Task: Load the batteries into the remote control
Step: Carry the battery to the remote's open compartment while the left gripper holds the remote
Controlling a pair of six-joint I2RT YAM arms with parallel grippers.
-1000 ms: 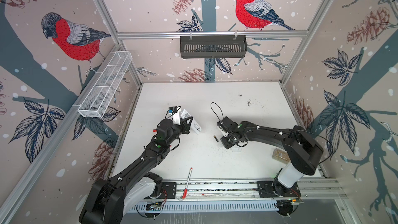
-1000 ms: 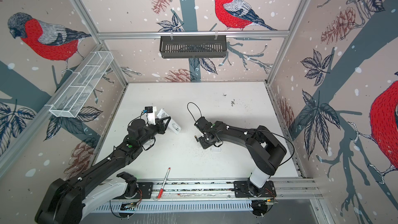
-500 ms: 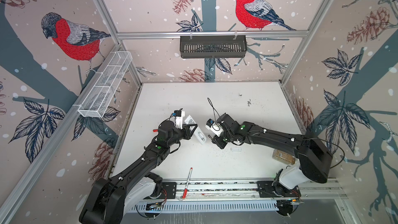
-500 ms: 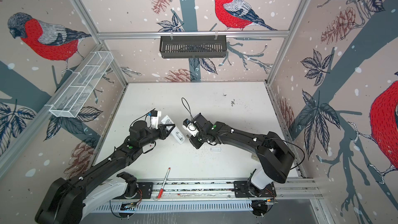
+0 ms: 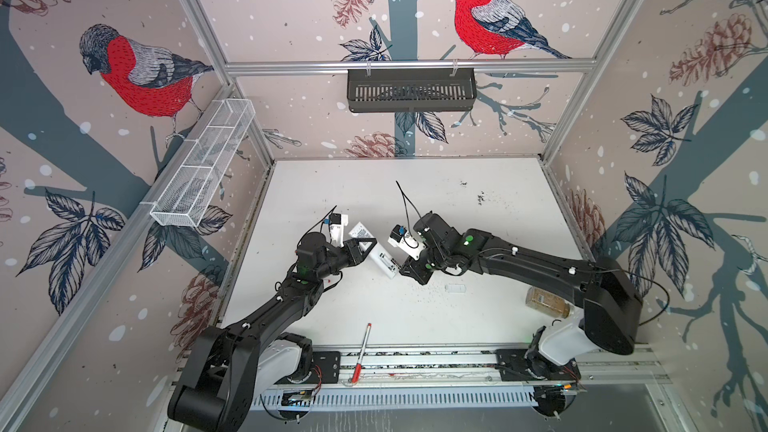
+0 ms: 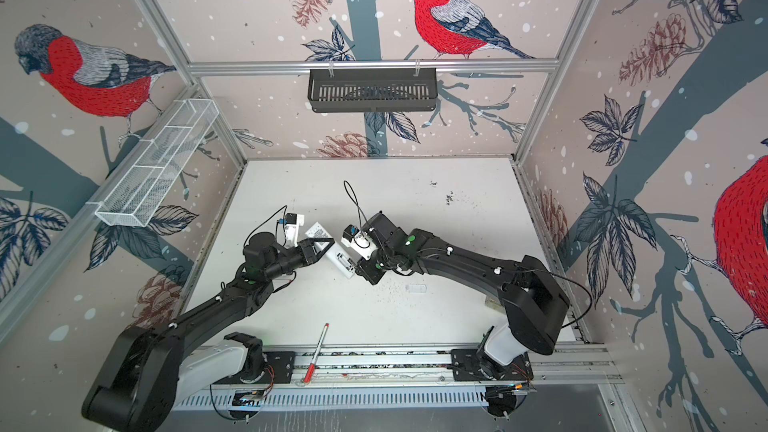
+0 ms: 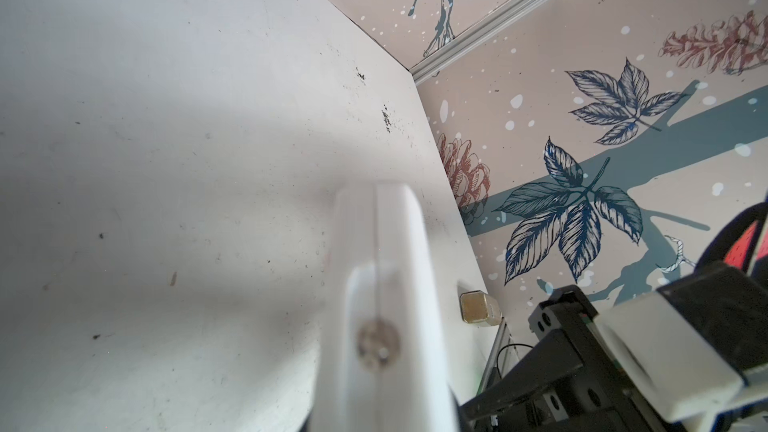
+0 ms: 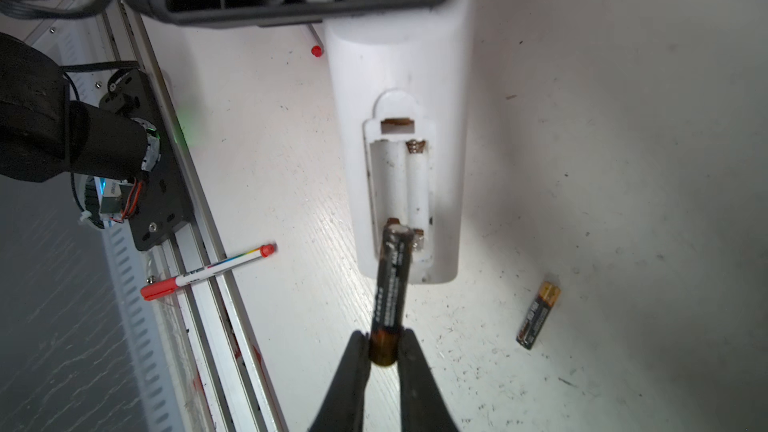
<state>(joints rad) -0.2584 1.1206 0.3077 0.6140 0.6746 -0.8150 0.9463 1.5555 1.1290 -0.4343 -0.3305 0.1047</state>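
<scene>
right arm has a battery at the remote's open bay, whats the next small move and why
Probably lower the battery flat and press it into the slot it touches. The right gripper pinches its gold end, its free end rests at that slot's near end, angled up, and the left gripper holds the remote control with both slots empty.
</scene>
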